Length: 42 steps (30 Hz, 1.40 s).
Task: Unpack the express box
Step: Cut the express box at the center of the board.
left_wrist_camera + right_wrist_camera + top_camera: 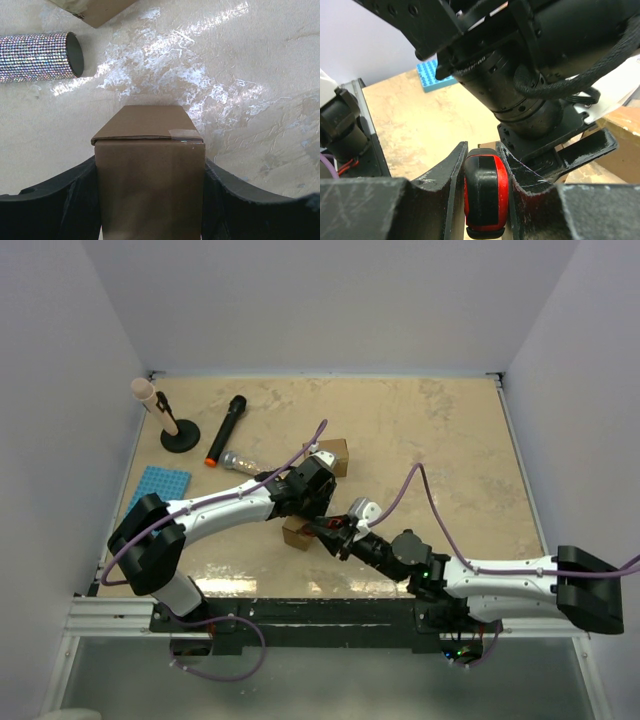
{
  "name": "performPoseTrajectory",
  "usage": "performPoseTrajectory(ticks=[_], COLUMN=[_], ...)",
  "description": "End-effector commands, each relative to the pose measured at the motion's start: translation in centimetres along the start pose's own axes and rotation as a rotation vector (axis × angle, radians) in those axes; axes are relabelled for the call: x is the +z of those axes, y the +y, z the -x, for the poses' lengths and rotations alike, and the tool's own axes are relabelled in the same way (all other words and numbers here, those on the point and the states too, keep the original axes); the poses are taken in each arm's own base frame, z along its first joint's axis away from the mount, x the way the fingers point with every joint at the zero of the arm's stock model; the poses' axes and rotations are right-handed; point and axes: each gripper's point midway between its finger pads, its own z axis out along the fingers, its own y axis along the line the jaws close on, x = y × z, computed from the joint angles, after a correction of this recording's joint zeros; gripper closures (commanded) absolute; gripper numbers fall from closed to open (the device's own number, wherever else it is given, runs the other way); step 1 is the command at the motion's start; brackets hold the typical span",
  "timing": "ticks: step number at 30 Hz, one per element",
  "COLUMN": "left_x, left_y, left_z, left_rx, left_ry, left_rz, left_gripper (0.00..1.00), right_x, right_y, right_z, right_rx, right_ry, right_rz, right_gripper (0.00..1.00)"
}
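My left pincer (pixel 150 167) is clamped on the express box (pixel 150 150). One dark finger (pixel 60 200) presses flat against each side, and the brown cardboard fills the whole gap between them. The box sits near the middle of the table (pixel 450 460), a little toward my bases. A strip of clear tape (pixel 182 134) lies on the edge where two of its faces meet, at the right-hand corner as my left wrist camera sees it.

My right pincer (pixel 482 150) is closed on a red-and-black tool (pixel 485 195), which stands upright between the two fingers and touches both. I cannot make out a blade or tip from here. This pincer hangs just beside my left wrist, which fills the upper part of the right wrist view. In the overhead view the two pincers meet over the same spot.

A second cardboard box (pixel 333 453) lies just beyond my left wrist. A rhinestone-covered tube (pixel 37 56) lies on its side to the left of it, apart from both boxes. Farther left are a black microphone (pixel 226 430) with an orange end, a round black stand (pixel 180 440) carrying a beige-tipped rod, and a blue studded plate (pixel 158 490) at the table's left edge.
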Motion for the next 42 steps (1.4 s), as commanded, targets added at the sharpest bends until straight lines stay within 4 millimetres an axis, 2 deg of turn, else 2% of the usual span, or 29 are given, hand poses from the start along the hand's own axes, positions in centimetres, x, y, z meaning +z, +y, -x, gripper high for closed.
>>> performPoseTrajectory(ticks=[1, 14, 31, 42], left_x=[0.7, 0.9, 0.9, 1.3], left_y=[-1.0, -1.2, -1.5, -1.5], left_z=[-1.8, -2.1, -2.1, -2.5], left_rx=[-0.033, -0.033, -0.037, -0.037], left_ry=[0.058, 0.064, 0.066, 0.072], left_rz=[-0.061, -0.069, -0.085, -0.085], left_gripper=[0.38, 0.38, 0.39, 0.39], right_x=[0.5, 0.3, 0.2, -0.1], right_y=[0.5, -0.3, -0.4, -0.2], right_z=[1.8, 2.7, 0.5, 1.9], right_rx=[0.005, 0.006, 0.005, 0.017], right_ry=[-0.08, -0.119, -0.065, -0.098], right_rz=[0.013, -0.028, -0.026, -0.013], right_gripper=[1.0, 1.0, 1.0, 1.0])
